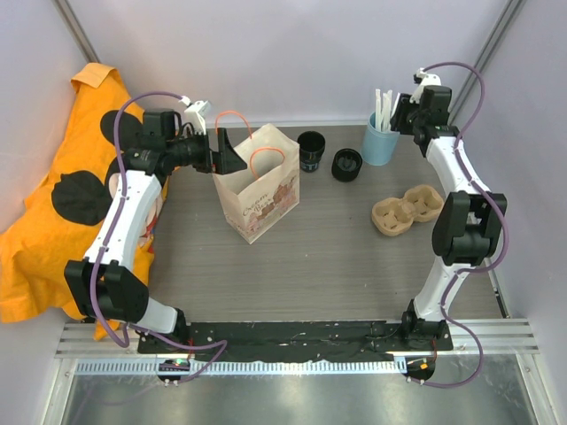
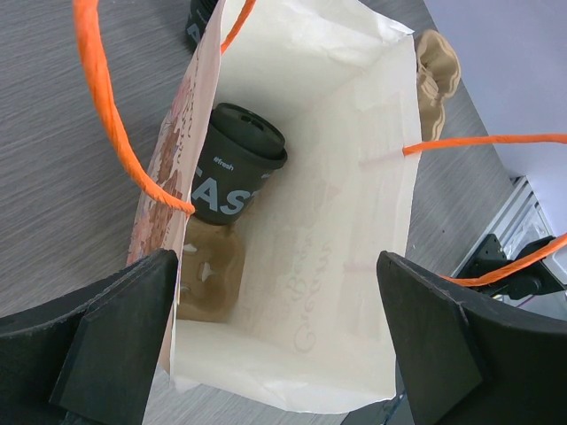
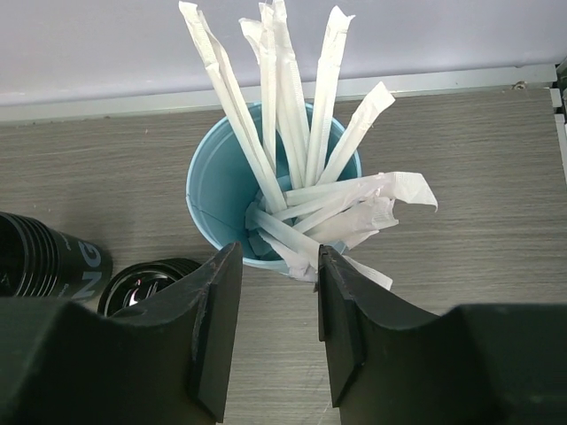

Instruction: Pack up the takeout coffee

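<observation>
A black lidded takeout coffee (image 2: 235, 164) stands inside the white paper bag (image 1: 257, 190) on a tan pulp piece (image 2: 208, 279) at the bag's bottom. My left gripper (image 2: 275, 350) is open wide at the bag's mouth (image 2: 292, 390), its fingers (image 2: 115, 345) on either side of the near edge; in the top view the left gripper (image 1: 226, 158) sits at the bag's upper left. More black cups (image 1: 311, 150) and a stack of black lids (image 1: 346, 165) stand on the table to the right of the bag. My right gripper (image 3: 276, 310) hangs partly open over the near rim of the light blue cup (image 3: 221, 186) of white straws, holding nothing.
A tan pulp cup tray (image 1: 407, 210) lies right of centre. An orange cloth (image 1: 53, 212) covers the table's left edge. The bag's orange handles (image 2: 106, 115) arch near my left fingers. The black cups (image 3: 44, 261) and lids (image 3: 146, 283) sit left of my right gripper.
</observation>
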